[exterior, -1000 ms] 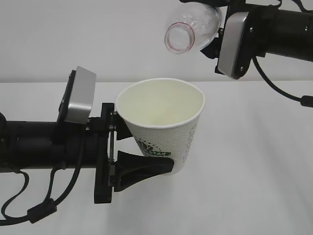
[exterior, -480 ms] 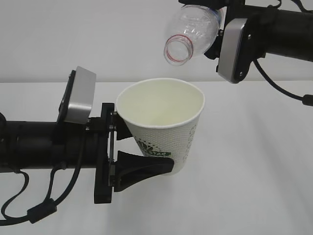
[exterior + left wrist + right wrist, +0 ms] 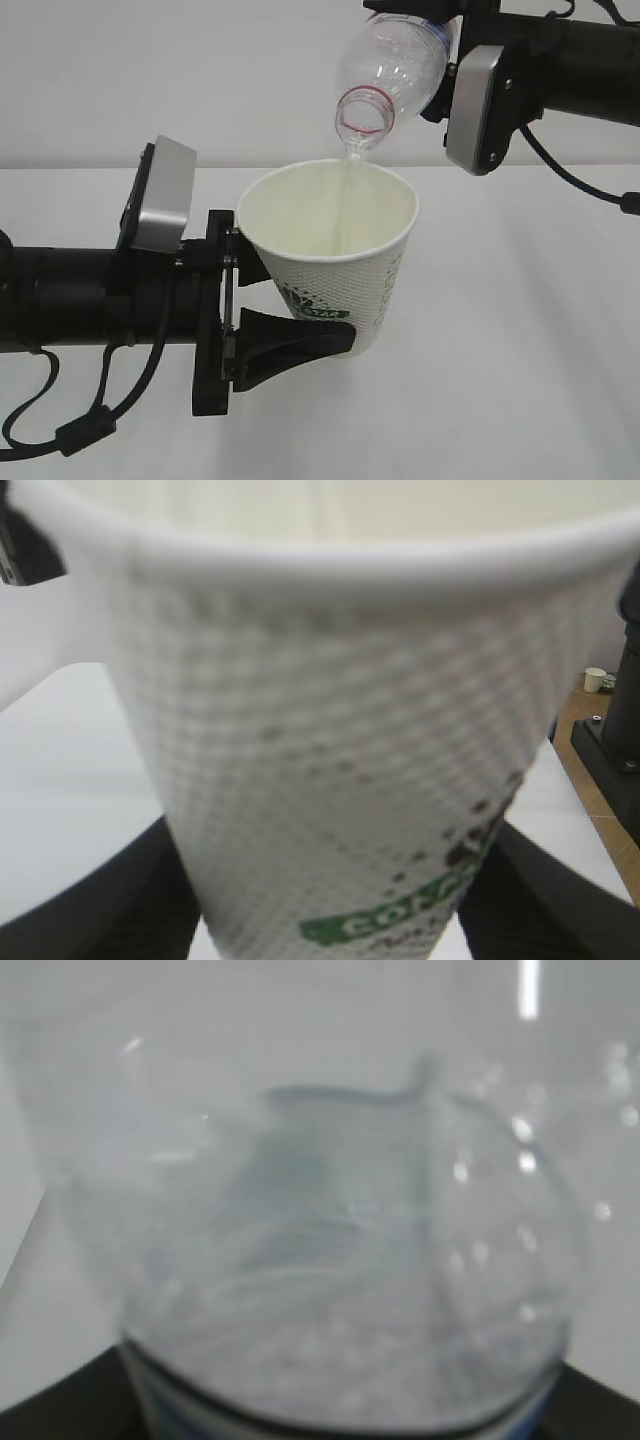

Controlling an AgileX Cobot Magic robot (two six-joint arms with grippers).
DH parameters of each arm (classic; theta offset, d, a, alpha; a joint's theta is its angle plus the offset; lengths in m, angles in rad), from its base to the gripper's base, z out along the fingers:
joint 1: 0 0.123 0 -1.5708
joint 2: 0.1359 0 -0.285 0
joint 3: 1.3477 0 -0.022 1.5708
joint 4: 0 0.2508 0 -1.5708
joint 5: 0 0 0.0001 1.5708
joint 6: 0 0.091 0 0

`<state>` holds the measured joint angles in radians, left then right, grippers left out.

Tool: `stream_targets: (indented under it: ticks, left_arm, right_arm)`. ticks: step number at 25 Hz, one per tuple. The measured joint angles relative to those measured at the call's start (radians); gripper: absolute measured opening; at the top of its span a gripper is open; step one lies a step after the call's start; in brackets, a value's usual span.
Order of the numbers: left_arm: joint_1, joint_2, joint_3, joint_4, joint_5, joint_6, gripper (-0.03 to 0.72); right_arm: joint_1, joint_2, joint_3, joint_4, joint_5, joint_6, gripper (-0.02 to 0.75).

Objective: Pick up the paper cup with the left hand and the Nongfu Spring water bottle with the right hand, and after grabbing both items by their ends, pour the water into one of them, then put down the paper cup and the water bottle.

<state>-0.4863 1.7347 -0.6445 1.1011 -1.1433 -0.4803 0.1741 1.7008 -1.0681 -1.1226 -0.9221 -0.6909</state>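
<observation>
A white paper cup (image 3: 335,255) with a dotted textured wall, rolled rim and green logo stands upright in the air, open mouth up, gripped low on its wall by black jaws. Above it, a clear plastic bottle (image 3: 392,72) with a red neck ring is tipped steeply, its uncapped mouth pointing down just over the cup's rim. A thin stream of clear water (image 3: 349,172) runs from the mouth into the cup.

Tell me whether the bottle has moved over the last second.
Yes. The water bottle has tipped further: its mouth has dropped towards the paper cup rim, which stayed put, and water now runs into the cup.
</observation>
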Motion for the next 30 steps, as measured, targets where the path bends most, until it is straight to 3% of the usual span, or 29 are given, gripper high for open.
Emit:
stream_targets:
  ticks: [30]
  left_arm:
    - [0.000, 0.000, 0.000, 0.000, -0.002, 0.000, 0.528]
  right_arm:
    - [0.000, 0.000, 0.000, 0.000, 0.000, -0.004, 0.449]
